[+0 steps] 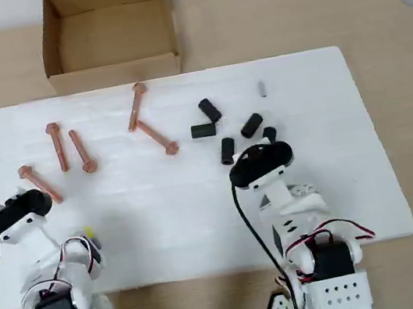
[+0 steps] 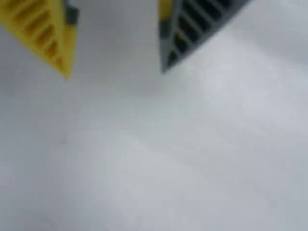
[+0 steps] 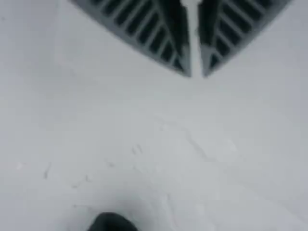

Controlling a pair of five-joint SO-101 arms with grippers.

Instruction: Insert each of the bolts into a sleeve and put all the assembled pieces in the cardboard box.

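High view: bolts (image 1: 81,150), sleeves (image 1: 209,110), cardboard box (image 1: 114,73); left wrist view: parted fingers (image 2: 48,33).

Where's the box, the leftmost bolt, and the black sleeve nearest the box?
cardboard box (image 1: 114,74): high view, front wall.
leftmost bolt (image 1: 40,183): high view, middle of shaft.
black sleeve (image 1: 209,110): high view, its middle.

Loose copper bolts (image 1: 80,150), black sleeves (image 1: 227,150), empty box (image 1: 114,74)

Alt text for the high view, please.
Five bolts lie left and black sleeves right on a white mat, none assembled or in the cardboard box behind. The left arm and right arm sit at the near edge.
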